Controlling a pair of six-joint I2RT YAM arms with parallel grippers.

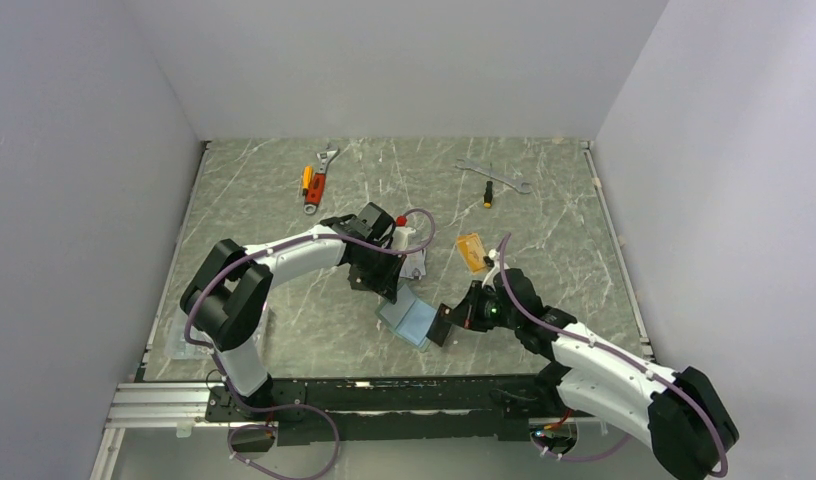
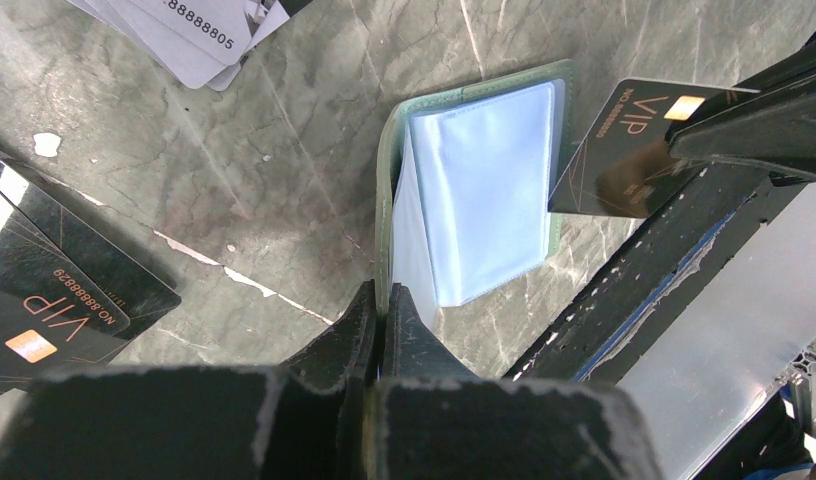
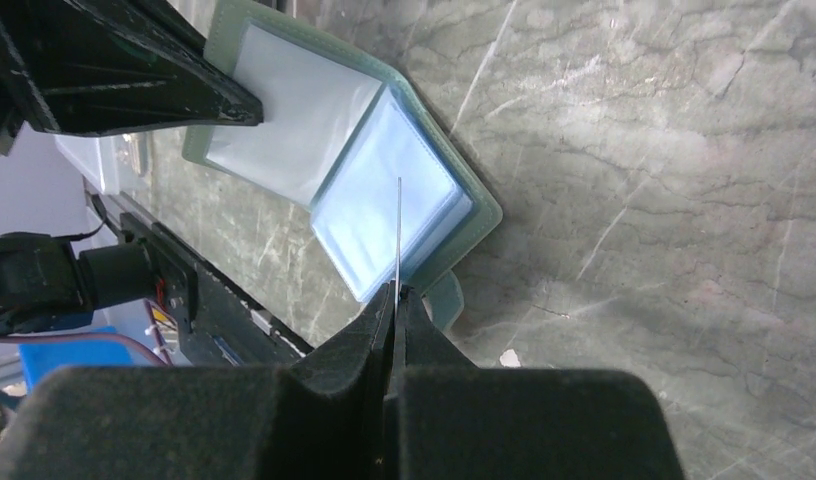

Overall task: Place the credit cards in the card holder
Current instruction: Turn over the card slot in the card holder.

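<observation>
The surface (image 1: 254, 200) is a dark grey-green sheet with a marble pattern of thin white veins. Three plain, pale walls close it in: a back wall (image 1: 394, 60), a left wall (image 1: 74, 200) and a right wall (image 1: 734, 150). A silver metal rail (image 1: 154, 408) runs along the near edge. The light is soft and even.

- My table (image 1: 264, 200) looks like a grey-green stone slab with white veins, smooth and faintly shiny.
- Card holder (image 2: 484, 190): I see a soft, matt sage-green rim. Inside are pale blue sleeves of slick, slightly glossy plastic.
- Black card (image 2: 624, 150), at 3 o'clock in my left wrist view: glossy, reflective plastic with metallic gold print.
- Silver-grey cards (image 2: 184, 35), at 11 o'clock there: satin plastic.
- Left gripper (image 2: 382, 300): matt black and rough, with scuffed pale edges.
- Wrench (image 1: 472, 167), at 2 o'clock from above: bare dull metal.
</observation>
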